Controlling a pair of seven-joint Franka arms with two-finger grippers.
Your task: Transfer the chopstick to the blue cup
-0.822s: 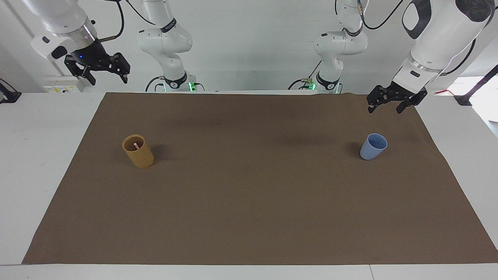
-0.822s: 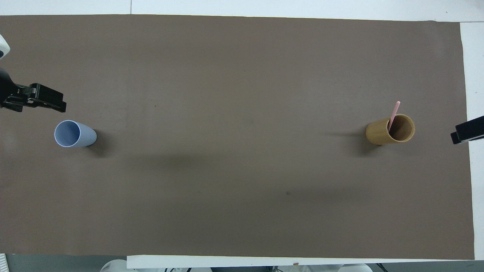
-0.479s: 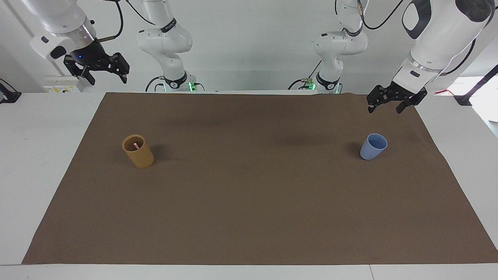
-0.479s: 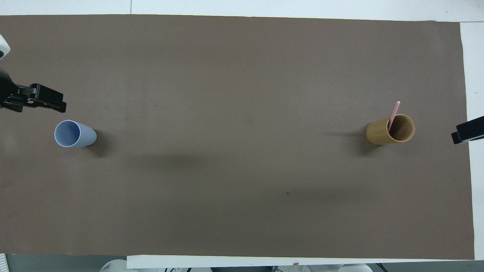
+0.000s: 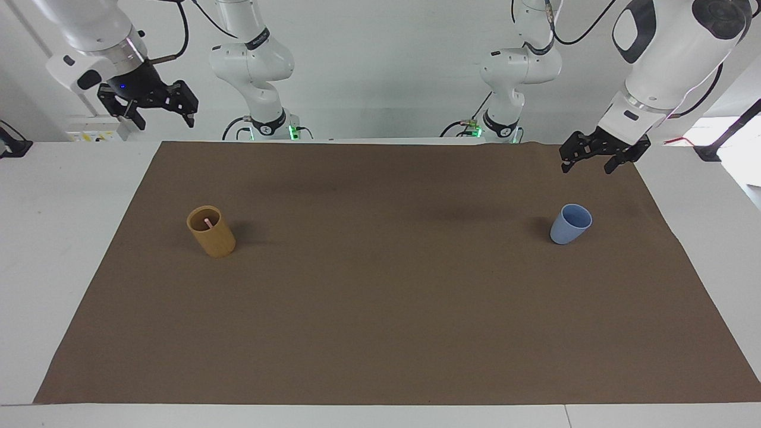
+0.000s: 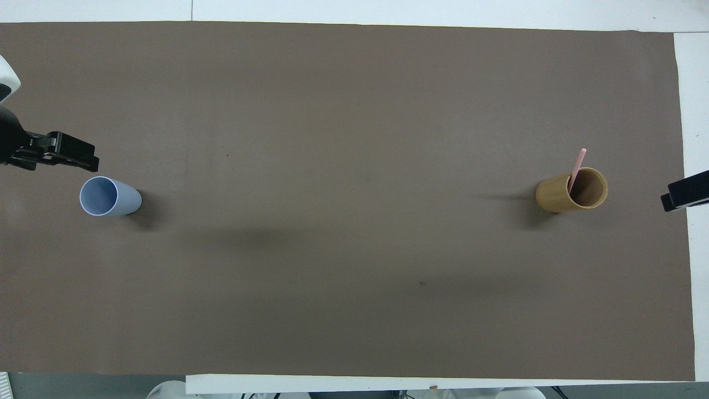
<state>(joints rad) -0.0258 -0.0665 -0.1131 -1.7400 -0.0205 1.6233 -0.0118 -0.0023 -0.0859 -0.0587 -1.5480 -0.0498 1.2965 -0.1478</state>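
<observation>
Across the counter [image 5: 71, 238] from where I stand, in the facing view, a brown mat [image 5: 380, 309] covers most of the white top. On it the tan cup [image 5: 211, 231] stands toward the right arm's end, with the pink chopstick [image 5: 208, 223] showing inside its mouth. Well apart from it, toward the left arm's end, stands the blue cup [image 5: 570, 224], upright with nothing in it. Up in the air the right hand [image 5: 159, 116] hangs past the mat's corner with its fingers spread, holding nothing. Over the mat's edge close to the blue cup the left hand [image 5: 585, 165] hovers, fingers spread, also holding nothing. From overhead, the chopstick [image 6: 576, 169] leans on the tan cup's [image 6: 570, 191] rim, its tip poking out above it. Only the right hand's [image 6: 686, 191] tips show at the frame's edge, while the left hand [image 6: 61, 152] sits just beside the blue cup [image 6: 108, 196].
</observation>
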